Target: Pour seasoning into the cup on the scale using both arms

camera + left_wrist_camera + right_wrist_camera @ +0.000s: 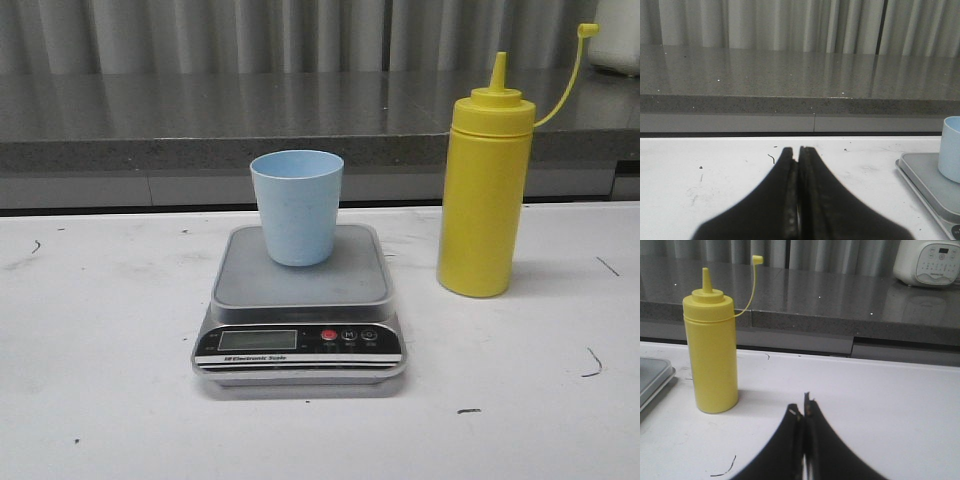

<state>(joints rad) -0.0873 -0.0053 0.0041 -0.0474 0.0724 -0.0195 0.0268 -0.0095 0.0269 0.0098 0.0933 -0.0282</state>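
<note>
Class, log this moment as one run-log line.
pale blue plastic cup: on silver scale | yellow squeeze bottle: upright, uncapped | left hand: shut | right hand: shut

Your left gripper sits at the bottom centre of its wrist view, jaws pressed together and holding nothing. Your right gripper shows the same at bottom centre, fingers touching. Neither arm appears in the front view.

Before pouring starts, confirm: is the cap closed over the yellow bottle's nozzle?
No. In the front view the cap hangs off on its strap, leaving the nozzle of the yellow bottle bare.
</note>
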